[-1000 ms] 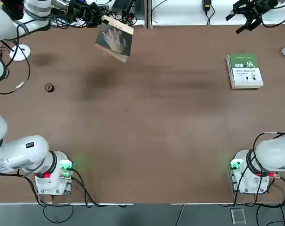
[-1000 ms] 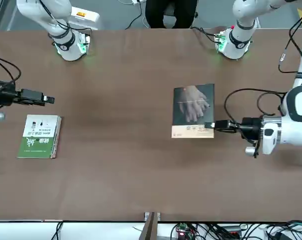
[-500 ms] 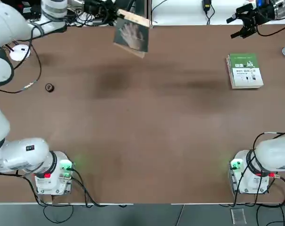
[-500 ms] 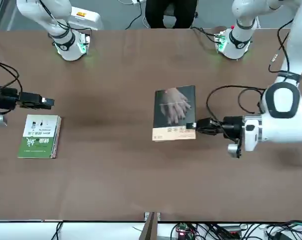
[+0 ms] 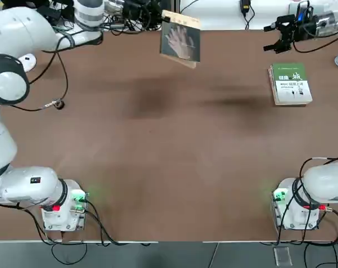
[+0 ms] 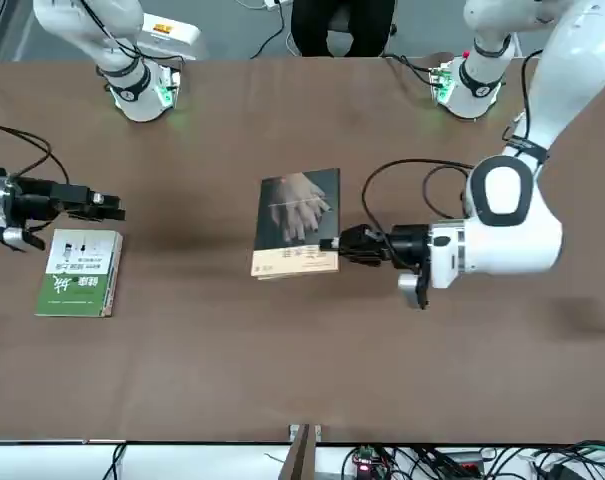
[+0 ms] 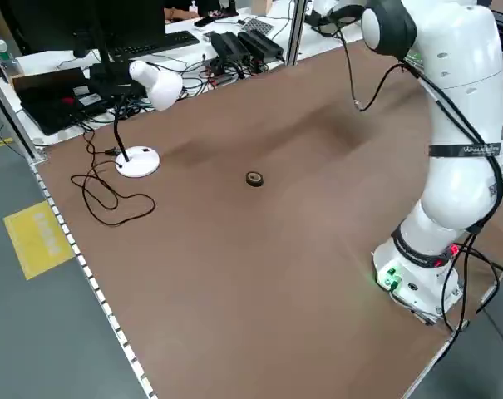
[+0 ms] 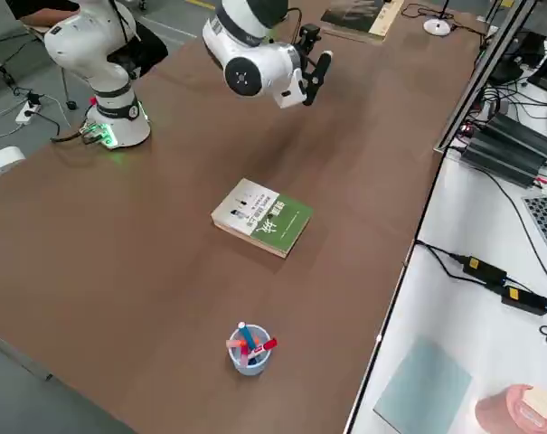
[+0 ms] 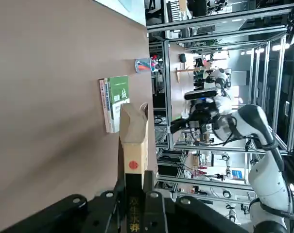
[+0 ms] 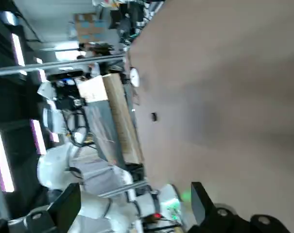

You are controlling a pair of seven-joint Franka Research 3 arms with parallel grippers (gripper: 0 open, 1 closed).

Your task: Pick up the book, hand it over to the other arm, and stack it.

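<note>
So my left tool [image 6: 334, 243] is clamped on the tan-strip end of the small thin grey-brown paperback with the pale hand picture [image 6: 297, 222], holding it up off the brown desk [image 5: 169, 156] out near the far edge, roughly mid-width. From the overhead camera the paperback [image 5: 180, 38] hangs above the far edge with a soft shadow on the desk under it, and my left wrist camera looks straight down its thin edge, fingers [image 9: 131, 213] pinched on it. My right tool [image 6: 110, 206] is hovering off the desk over on my right side, fingers spread apart with nothing between them, pointing across toward the paperback but well apart from it. The thicker green-and-white book [image 5: 290, 84] lies flat on the desk just beside and below that right tool. Other stuff around: a small dark ring [image 7: 253, 178] on the desk on my left side, a white desk lamp [image 7: 143, 116] near it, and a cup of coloured pens [image 8: 248, 348] at the right end.
</note>
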